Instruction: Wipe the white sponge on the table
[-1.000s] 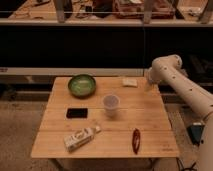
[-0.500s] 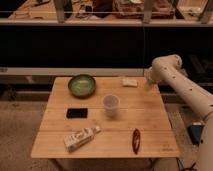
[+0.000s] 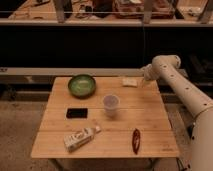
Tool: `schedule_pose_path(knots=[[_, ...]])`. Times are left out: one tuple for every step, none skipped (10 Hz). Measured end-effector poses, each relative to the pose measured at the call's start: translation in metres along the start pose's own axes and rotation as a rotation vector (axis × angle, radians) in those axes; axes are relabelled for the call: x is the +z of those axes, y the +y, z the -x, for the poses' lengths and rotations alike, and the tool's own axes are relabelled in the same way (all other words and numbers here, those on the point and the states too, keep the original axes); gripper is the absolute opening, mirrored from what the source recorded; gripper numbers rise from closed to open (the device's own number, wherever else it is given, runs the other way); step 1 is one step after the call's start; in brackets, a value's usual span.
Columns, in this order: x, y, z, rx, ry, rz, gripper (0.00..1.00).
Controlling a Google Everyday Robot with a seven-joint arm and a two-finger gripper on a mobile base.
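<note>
White sponge (image 3: pixel 130 82) on far edge of table (image 3: pixel 150 122), gripper (image 3: pixel 144 82) just beside it

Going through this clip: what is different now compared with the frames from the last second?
The gripper moved left, closer to the white sponge. The end effector remains beside the white sponge near the far edge of the table, with nothing taken hold of. The green bowl, cup, black phone, carton and red object lie where they were.
</note>
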Motion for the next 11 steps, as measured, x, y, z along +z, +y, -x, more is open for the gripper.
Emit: schedule_pose_path(knots=[[0.004,-0.002,0.001,0.001,-0.008,-0.001,0.65],[0.012,-0.003,0.002,0.010,-0.028,-0.001,0.65],[0.021,-0.004,0.005,0.022,-0.054,0.001,0.65],[0.029,-0.004,0.004,0.033,-0.065,0.005,0.65],[0.036,-0.004,0.001,0.039,-0.064,0.010,0.65],[0.047,-0.005,-0.001,0.045,-0.061,0.017,0.65],[0.054,-0.007,-0.001,0.051,-0.061,0.020,0.65],[0.063,-0.011,0.002,0.059,-0.068,0.021,0.65],[0.071,-0.014,0.003,0.066,-0.075,0.020,0.65],[0.076,-0.016,0.004,0.070,-0.080,0.020,0.65],[0.080,-0.017,0.005,0.072,-0.087,0.021,0.65]])
